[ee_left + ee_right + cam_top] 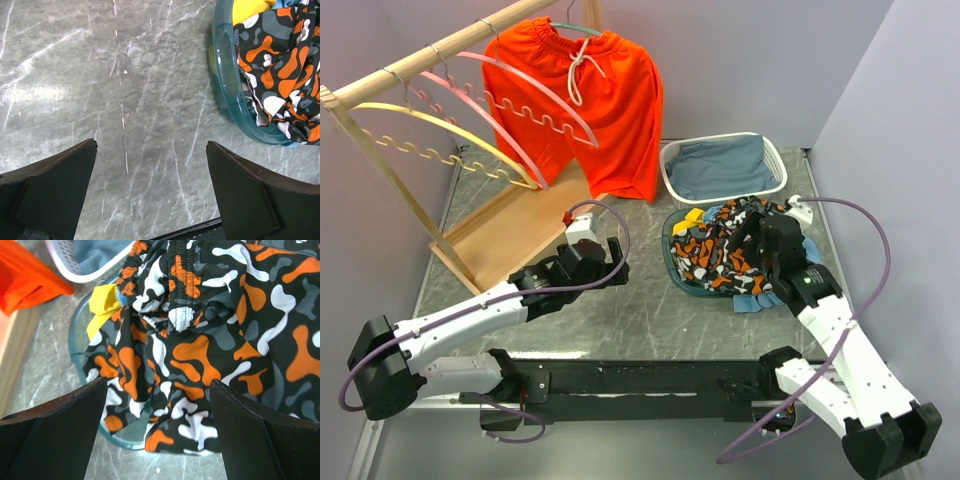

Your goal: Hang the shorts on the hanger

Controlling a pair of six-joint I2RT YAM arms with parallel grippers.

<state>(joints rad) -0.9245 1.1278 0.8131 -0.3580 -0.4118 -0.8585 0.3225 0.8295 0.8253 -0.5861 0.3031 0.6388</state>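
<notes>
Crumpled shorts (200, 350), blotched black, orange, white and grey, lie heaped in a teal tub (225, 75) directly under the right gripper (157, 390), whose jaws are wide and empty. The left gripper (151, 145), equally wide, hovers beside the tub.

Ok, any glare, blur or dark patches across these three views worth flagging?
Top view: even light, sharp, only soft shadows on the table. Left wrist view: a white glare patch on the marble at left, and shine on the teal tub rim. Right wrist view: the shorts print is crisp; on the right hand, the fingers are near-black.
</notes>
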